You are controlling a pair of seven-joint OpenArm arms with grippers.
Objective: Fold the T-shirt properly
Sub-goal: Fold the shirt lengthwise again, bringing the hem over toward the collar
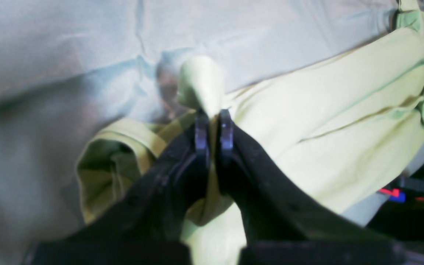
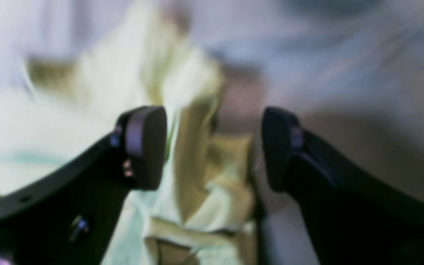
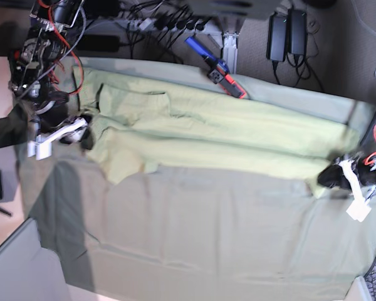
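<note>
Now left pincer (image 1: pixel 214 121) pinches the T-shirt (image 3: pixel 200 135) hem; right pincer (image 2: pixel 214 147) gapes wide at the shirt's other end.

Both arms are black, strung with red and black cables, and end in white brackets. The left gripper (image 1: pixel 214 127) has black tapered fingers with thin grey tip pads. The right gripper (image 2: pixel 214 147) has rounded grey-purple pads and small screws along one finger.
</note>
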